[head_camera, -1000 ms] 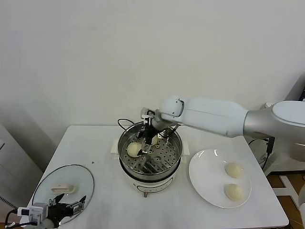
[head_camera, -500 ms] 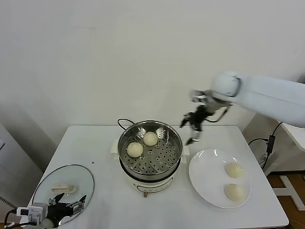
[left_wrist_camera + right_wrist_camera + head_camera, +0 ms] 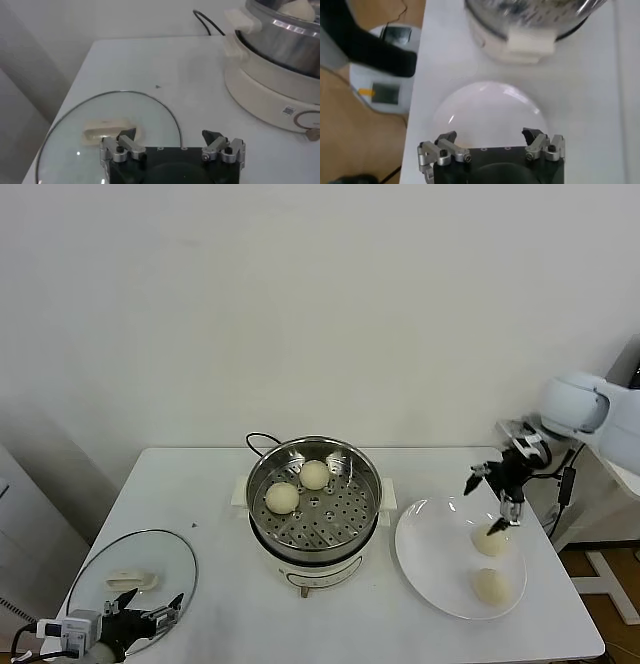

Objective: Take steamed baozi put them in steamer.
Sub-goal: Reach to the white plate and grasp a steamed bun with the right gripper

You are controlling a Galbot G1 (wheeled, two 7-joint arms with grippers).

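The steel steamer (image 3: 336, 515) stands mid-table with two baozi in it, one at the front left (image 3: 283, 497) and one behind it (image 3: 314, 474). Two more baozi lie on the white plate (image 3: 430, 556) to its right: a far one (image 3: 490, 541) and a near one (image 3: 491, 586). My right gripper (image 3: 487, 504) hangs open and empty high above the plate. In the right wrist view the open gripper (image 3: 490, 136) looks down on the plate (image 3: 490, 112), with the steamer (image 3: 530, 20) beyond. My left gripper (image 3: 140, 616) is parked open at the table's front left corner.
The glass lid (image 3: 135, 576) lies flat at the front left, under the left gripper (image 3: 170, 136); the lid (image 3: 75, 125) and the steamer base (image 3: 270, 95) show in the left wrist view. A black cord (image 3: 258, 440) runs behind the steamer. The table's right edge is close to the plate.
My right arm has come out of the steamer, leaving a second bun there, and swung right to hang over the plate. The left arm has stayed put.
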